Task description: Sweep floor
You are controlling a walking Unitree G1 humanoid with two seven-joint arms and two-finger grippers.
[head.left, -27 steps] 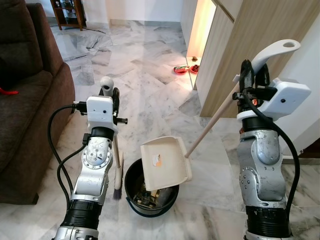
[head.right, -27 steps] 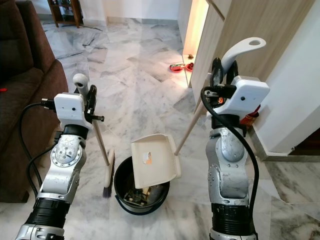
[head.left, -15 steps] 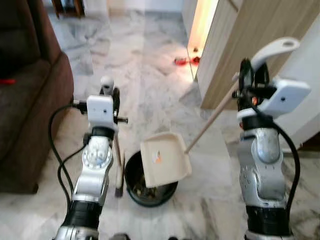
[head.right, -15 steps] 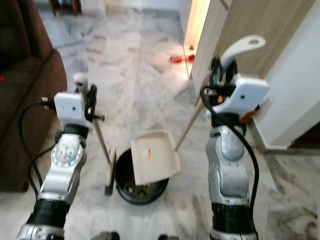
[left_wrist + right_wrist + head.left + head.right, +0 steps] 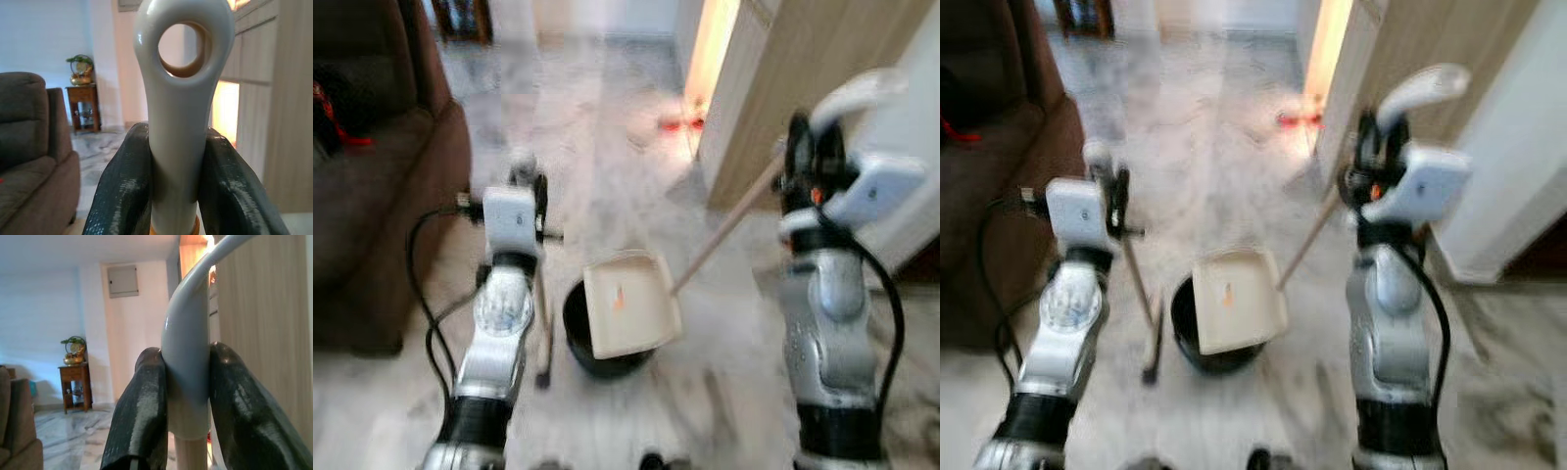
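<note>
While both head views are blurred, likely from camera motion, the layout is readable: dustpan (image 5: 628,304) hangs tilted over the black bin (image 5: 579,333), its lower edge at or inside the rim, the pan already empty.

Grip state:
- Left gripper (image 5: 176,186): both fingers (image 5: 122,191) pressed on the white hanger end of the broom (image 5: 544,323) handle, pinching it. Broom stands nearly upright just left of the bin, bristles on the floor (image 5: 607,166).
- Right gripper (image 5: 188,396): fingers (image 5: 142,406) clamped on the grey curved top of the dustpan's long wooden pole (image 5: 724,230).

Risks from here:
- Both grips sit at the very top of long handles. Little leverage, so the pan can swing or twist about the pole and end up outside the rim.
- Pan edge may catch the bin rim and tip or drag the bin; the bin looks light and sits loose on smooth marble.
- Broom handle's smooth tapered end could slip down through the fingers if the arm lifts or jerks.
- Pole runs close to the wooden cabinet (image 5: 803,88) on the right; a wide swing could knock it.
- Blur suggests the body is moving: moving with the pan over the bin makes a bump more likely.
- Sofa (image 5: 372,196) near the left arm limits broom sweep room.
</note>
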